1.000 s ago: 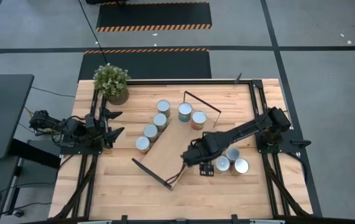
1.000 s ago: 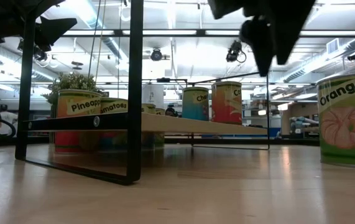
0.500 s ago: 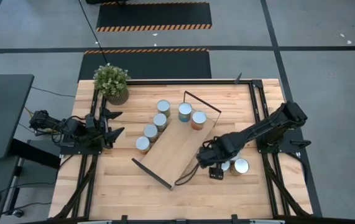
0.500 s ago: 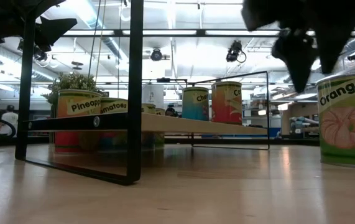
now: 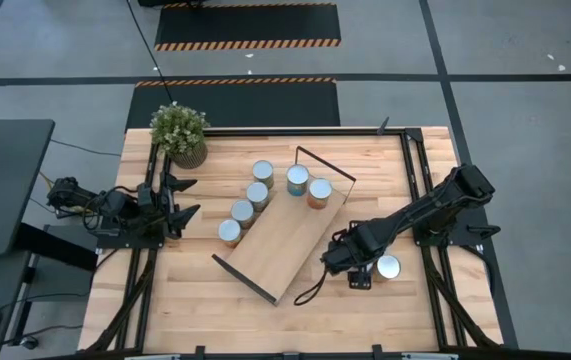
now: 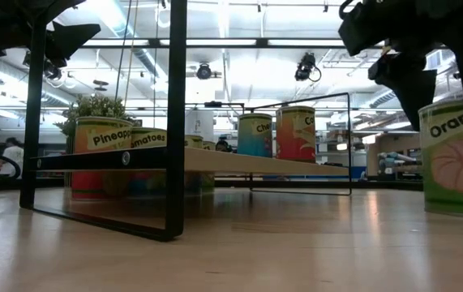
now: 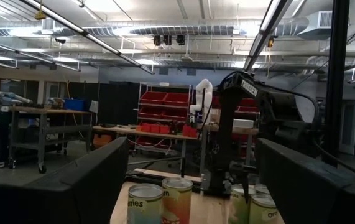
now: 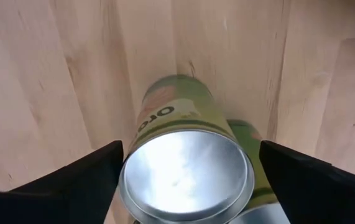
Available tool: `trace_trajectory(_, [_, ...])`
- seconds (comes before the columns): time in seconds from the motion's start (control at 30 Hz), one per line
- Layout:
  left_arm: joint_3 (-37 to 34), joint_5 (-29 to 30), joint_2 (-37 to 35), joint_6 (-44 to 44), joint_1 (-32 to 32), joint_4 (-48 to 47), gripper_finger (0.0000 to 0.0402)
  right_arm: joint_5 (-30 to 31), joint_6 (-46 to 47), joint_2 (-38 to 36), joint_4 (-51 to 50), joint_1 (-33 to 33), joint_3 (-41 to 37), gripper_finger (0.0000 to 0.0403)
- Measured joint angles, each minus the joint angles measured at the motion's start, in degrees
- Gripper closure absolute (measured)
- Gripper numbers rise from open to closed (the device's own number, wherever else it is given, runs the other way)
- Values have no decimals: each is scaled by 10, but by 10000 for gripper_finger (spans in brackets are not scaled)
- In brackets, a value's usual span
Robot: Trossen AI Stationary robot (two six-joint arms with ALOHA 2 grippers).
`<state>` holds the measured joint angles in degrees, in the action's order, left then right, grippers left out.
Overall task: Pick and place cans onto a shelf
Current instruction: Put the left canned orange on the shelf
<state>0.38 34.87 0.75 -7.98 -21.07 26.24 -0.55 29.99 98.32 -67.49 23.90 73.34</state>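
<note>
The right gripper (image 5: pixel 358 268) hangs spread wide directly over an oranges can (image 8: pixel 186 158) on the counter (image 5: pixel 195 300), one finger on each side, not touching it. A second can (image 5: pixel 388 266) stands just beside it. The shelf (image 5: pixel 285 246) lies near, carrying two cans. The left gripper (image 5: pixel 187 197) waits open at the counter's left edge.

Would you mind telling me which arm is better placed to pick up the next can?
The right. Its gripper hovers open directly over a can beside the shelf, while the left gripper waits at the table's edge.
</note>
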Motion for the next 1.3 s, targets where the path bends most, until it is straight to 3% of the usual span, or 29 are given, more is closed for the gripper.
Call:
trace_trajectory(0.33, [0, 0, 0, 0, 0, 0, 46, -6, 0, 1, 19, -18, 19, 82])
trace_trajectory(0.73, [0, 0, 0, 3, 0, 1, 46, 73, 0, 4, -29, -78, 195, 85])
trace_trajectory(1.13, [0, 0, 0, 4, 0, 9, 46, 99, -96, 193, -136, -161, 449, 86])
trace_trajectory(1.3, [0, 0, 0, 3, 0, 9, 46, 66, -106, 247, -185, -208, 514, 85])
